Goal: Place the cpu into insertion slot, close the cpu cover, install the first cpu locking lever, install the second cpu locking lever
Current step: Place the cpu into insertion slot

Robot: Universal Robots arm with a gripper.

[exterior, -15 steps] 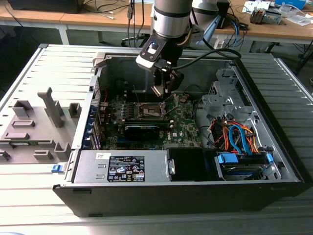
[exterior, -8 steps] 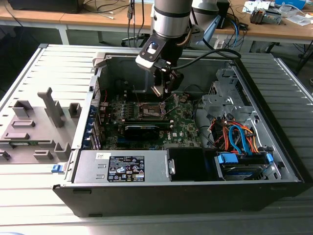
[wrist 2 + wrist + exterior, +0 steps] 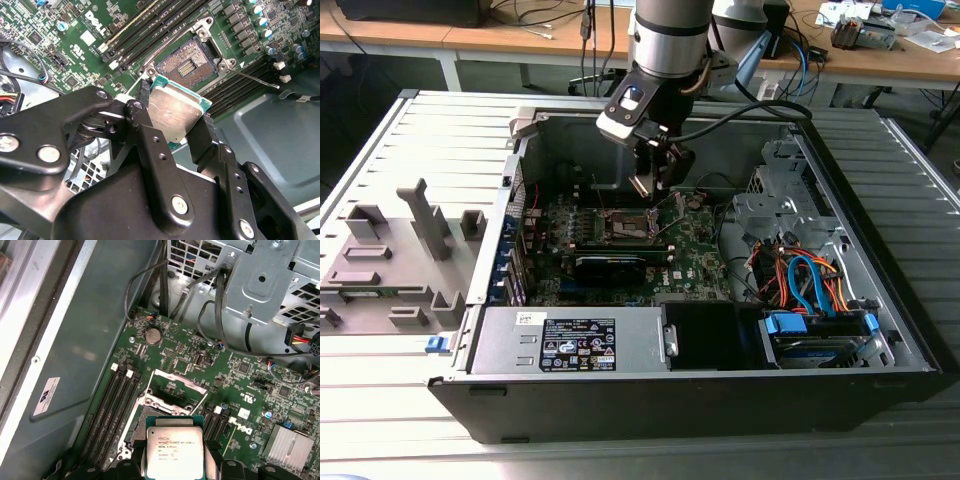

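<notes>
Tower case (image 3: 700, 395) on its side, lid off, on a grey slatted table (image 3: 380, 400). Robot arm (image 3: 670, 35) above the case at twelve o'clock in the exterior view. Power supply (image 3: 575, 340) along the case's six o'clock wall; drive bay (image 3: 810, 285) with orange and blue cables at four o'clock. Green motherboard (image 3: 695, 255) flat on the case floor, near the middle. Gripper (image 3: 655, 185) over the board, at about one o'clock of the insertion slot (image 3: 625, 228) in the exterior view. Black fingers (image 3: 145, 125) clamped on two opposite edges of the cpu (image 3: 175, 112), silver lid showing in both wrist views. Held above the slot, apart from it, not seated. Brownish-gold contact field bare in the second wrist view. Cpu cover (image 3: 170, 402) raised off the slot, just beyond the chip in the first wrist view. Long black memory slots (image 3: 112, 405) on either side of the socket. Thin wire locking lever (image 3: 255, 79) free of its catch, slanting away beside the slot.
</notes>
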